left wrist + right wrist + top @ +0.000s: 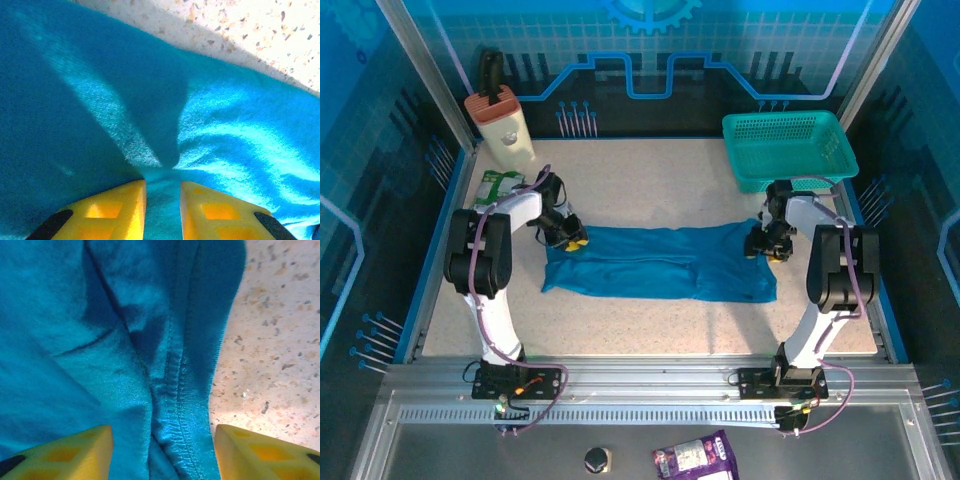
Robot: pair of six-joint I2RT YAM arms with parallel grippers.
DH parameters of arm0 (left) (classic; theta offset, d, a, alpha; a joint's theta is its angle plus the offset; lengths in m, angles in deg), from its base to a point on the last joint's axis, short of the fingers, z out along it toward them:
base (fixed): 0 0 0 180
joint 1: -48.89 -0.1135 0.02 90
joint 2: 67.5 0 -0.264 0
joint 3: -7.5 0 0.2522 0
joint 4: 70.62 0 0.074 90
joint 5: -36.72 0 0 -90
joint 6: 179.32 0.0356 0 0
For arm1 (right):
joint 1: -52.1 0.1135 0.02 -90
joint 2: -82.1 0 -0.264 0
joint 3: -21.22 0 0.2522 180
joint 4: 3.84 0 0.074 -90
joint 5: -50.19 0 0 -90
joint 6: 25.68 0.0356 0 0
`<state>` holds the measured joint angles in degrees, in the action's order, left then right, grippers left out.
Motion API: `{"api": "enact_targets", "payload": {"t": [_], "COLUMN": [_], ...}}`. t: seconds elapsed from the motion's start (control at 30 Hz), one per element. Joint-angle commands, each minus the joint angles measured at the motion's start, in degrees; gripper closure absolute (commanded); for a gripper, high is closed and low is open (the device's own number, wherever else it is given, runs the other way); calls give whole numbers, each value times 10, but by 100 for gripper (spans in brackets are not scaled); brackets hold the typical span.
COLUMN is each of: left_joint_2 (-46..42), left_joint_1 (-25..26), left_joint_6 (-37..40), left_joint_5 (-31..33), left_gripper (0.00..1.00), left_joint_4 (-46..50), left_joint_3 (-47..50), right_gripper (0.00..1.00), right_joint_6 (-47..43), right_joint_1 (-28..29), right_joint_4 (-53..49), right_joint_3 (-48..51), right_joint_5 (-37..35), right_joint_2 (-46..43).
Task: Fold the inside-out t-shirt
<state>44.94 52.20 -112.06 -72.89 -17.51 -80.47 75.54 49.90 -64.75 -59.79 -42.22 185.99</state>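
The inside-out t-shirt (660, 262) lies as a long blue band across the middle of the table, wrinkled at its right end. My left gripper (570, 240) is at its far left corner. In the left wrist view the yellow fingers (125, 210) of that gripper (162, 200) stand close together with a gap between them and the t-shirt (240, 135) unpinched beneath. My right gripper (767, 250) is at the far right corner. In the right wrist view this gripper (162, 435) is open, its fingers wide apart on either side of the stitched hem (180, 390), without pressing it.
A teal mesh basket (788, 148) stands at the back right, close behind the right arm. A cream container with a brown top (505, 125) and a green packet (500, 185) sit at the back left. Speckled table (650, 190) lies bare behind and in front of the shirt.
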Motion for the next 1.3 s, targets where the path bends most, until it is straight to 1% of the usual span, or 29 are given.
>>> {"api": "enact_targets", "payload": {"t": [0.0,0.13,0.27,0.33,0.47,0.53,0.6,0.7,0.8,0.83,0.9,0.97,1.07,1.13,1.27], "left_joint_2": [-25,-33,-36,-39,-47,-47,-49,-46,-46,-46,-47,-49,-52,-53,-54], "left_joint_1": [1,1,1,1,1,1,1,1,1,1,2,2,3,6,16], "left_joint_6": [8,7,8,9,11,14,19,27,27,28,27,27,27,27,19], "left_joint_5": [-22,-21,-17,-16,-5,11,45,80,83,83,81,78,65,54,24], "left_gripper": [75,74,75,74,75,74,74,75,75,75,75,75,78,80,86], "left_joint_4": [12,9,9,9,12,19,28,40,45,46,51,54,57,56,41], "left_joint_3": [-3,5,9,11,14,12,9,0,-5,-7,-12,-14,-14,-12,5], "right_gripper": [37,36,44,51,68,77,87,99,100,100,100,100,100,100,100], "right_joint_6": [-13,-4,11,20,28,30,31,30,32,36,43,51,60,63,90], "right_joint_1": [16,32,40,41,40,39,38,35,23,20,5,-21,-57,-54,0], "right_joint_4": [-28,-30,-29,-28,-28,-33,-43,-65,-95,-107,-134,-153,-170,-180,-222], "right_joint_3": [-10,-13,-18,-19,-20,-25,-30,-45,-61,-69,-84,-97,-117,-128,-161], "right_joint_5": [-20,-44,-43,-45,-47,-51,-60,-82,-124,-148,-219,-270,-301,-290,-216], "right_joint_2": [21,42,64,67,61,59,55,47,41,39,37,36,33,13,-29]}}
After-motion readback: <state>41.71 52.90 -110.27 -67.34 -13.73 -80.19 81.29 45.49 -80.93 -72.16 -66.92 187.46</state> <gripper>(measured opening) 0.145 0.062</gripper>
